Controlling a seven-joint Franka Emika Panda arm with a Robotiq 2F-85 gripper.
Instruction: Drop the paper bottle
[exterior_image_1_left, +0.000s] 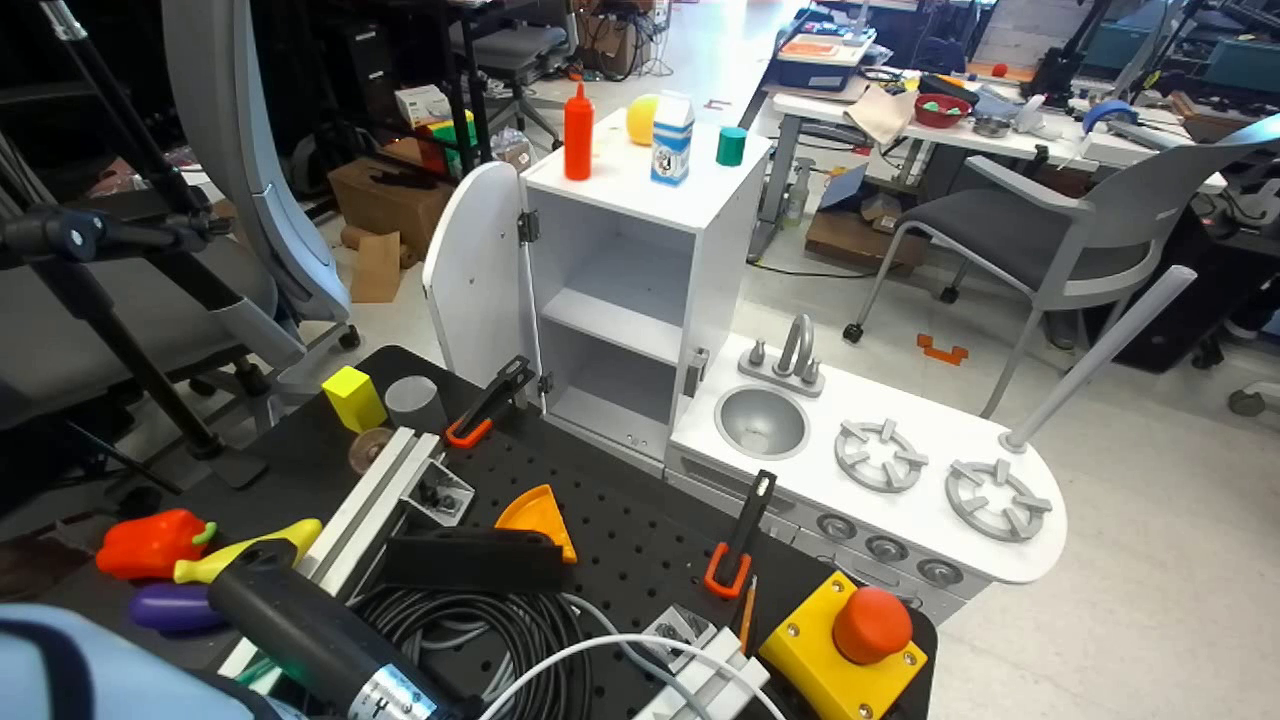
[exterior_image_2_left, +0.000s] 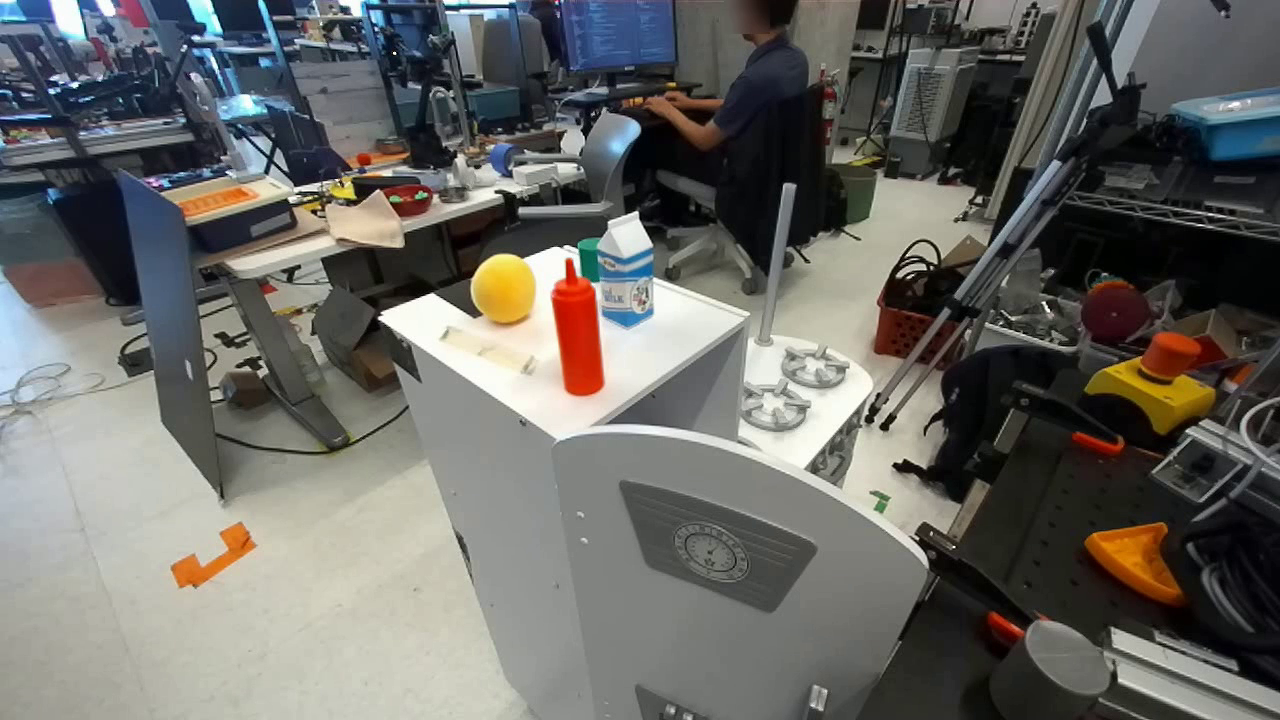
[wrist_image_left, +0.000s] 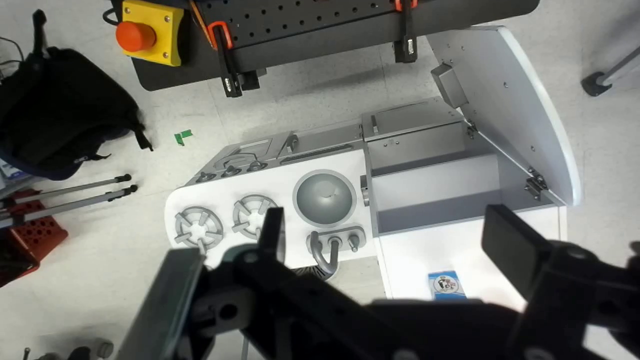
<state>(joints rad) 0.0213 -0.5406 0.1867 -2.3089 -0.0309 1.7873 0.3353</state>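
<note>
The paper bottle is a white and blue milk carton (exterior_image_1_left: 671, 145) that stands upright on top of a white cabinet (exterior_image_1_left: 625, 200). It also stands there in an exterior view (exterior_image_2_left: 627, 280). In the wrist view only part of the carton (wrist_image_left: 446, 285) shows; my gripper's body hides the rest. My gripper (wrist_image_left: 384, 214) is open and empty, its fingers wide apart. It is above the toy kitchen, apart from the carton, which shows between the fingers near the right one. The gripper does not show in the exterior views.
An orange-red bottle (exterior_image_2_left: 577, 335), a yellow ball (exterior_image_2_left: 503, 289) and a teal cup (exterior_image_1_left: 731, 146) share the cabinet top with the carton. The cabinet door (exterior_image_1_left: 485, 265) stands open. A sink (exterior_image_1_left: 762, 422), a raised faucet (exterior_image_1_left: 799, 345) and stove burners (exterior_image_1_left: 881, 455) are beside the cabinet.
</note>
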